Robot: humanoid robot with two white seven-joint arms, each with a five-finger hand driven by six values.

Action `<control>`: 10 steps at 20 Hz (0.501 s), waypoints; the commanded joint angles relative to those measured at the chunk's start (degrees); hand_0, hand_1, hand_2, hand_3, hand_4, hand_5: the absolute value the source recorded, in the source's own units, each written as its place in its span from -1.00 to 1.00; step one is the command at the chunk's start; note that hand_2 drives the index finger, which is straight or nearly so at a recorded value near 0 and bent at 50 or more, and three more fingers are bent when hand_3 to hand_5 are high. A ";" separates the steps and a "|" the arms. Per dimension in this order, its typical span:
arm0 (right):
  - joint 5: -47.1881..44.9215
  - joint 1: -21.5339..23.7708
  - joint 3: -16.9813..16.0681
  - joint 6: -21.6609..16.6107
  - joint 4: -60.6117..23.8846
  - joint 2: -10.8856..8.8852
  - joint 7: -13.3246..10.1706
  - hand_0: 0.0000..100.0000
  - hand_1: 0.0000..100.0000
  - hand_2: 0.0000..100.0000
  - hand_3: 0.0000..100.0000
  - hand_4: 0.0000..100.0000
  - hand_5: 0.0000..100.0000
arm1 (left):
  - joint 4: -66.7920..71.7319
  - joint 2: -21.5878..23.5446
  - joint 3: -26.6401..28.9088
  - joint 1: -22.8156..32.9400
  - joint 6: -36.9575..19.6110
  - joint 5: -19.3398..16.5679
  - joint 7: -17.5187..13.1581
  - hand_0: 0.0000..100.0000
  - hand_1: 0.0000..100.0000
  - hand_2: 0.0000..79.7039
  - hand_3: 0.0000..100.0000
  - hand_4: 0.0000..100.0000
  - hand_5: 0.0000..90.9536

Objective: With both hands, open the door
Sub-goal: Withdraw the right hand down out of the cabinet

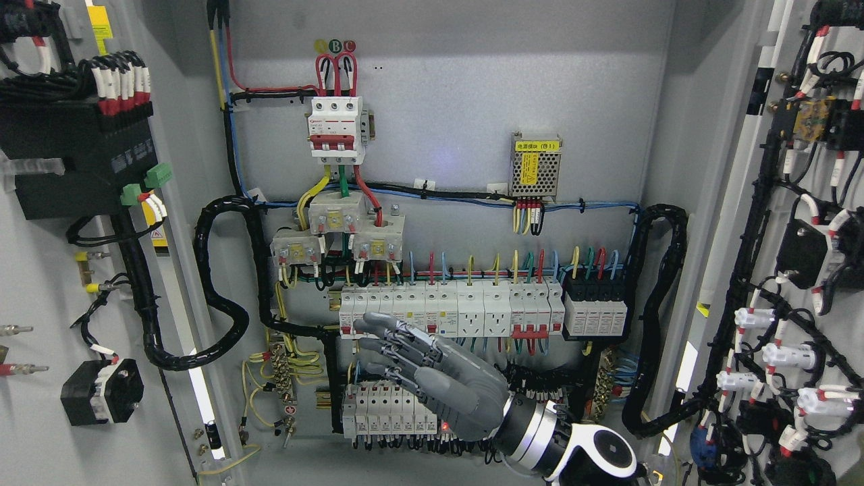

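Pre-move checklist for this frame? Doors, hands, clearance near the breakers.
1. Left door swung open: ok.
2. Right door swung open: ok.
3. Right hand holds nothing, fingers extended: ok.
4. Right hand clear of the breaker row: not ok, the fingertips lie over its left end; contact cannot tell.
5. Left hand position: cannot tell, not in view.
6. Wrist clear of the lower breakers and wiring: cannot tell, it overlaps them from this view.
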 commanded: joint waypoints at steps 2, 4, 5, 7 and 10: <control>-0.46 3.25 13.07 -0.48 -6.61 0.13 1.03 -1.00 0.00 -0.92 -1.00 -1.00 -1.00 | -0.07 -1.41 -0.05 -0.88 0.00 0.00 0.06 -0.76 0.11 -1.00 -1.00 -1.00 -1.00; -0.46 3.34 15.36 -0.48 -6.53 0.30 1.38 -1.00 0.00 -0.92 -1.00 -1.00 -1.00 | -0.07 -1.33 -0.05 -0.88 0.00 0.00 0.06 -0.76 0.11 -1.00 -1.00 -1.00 -1.00; -0.46 3.26 16.42 -0.48 -6.35 0.39 1.30 -1.00 0.00 -0.92 -1.00 -1.00 -1.00 | -0.07 -1.24 -0.05 -0.88 0.00 0.00 0.06 -0.76 0.11 -1.00 -1.00 -1.00 -1.00; -0.46 3.25 18.00 -0.48 -6.26 0.56 1.30 -1.00 0.00 -0.92 -1.00 -1.00 -1.00 | 0.02 -1.15 -0.05 -0.88 0.00 0.00 0.06 -0.76 0.11 -1.00 -1.00 -1.00 -1.00; -0.46 3.17 19.85 -0.48 -6.09 0.83 1.30 -1.00 0.00 -0.92 -1.00 -1.00 -1.00 | -0.07 -1.06 -0.13 -0.88 0.00 0.00 0.06 -0.76 0.11 -1.00 -1.00 -1.00 -1.00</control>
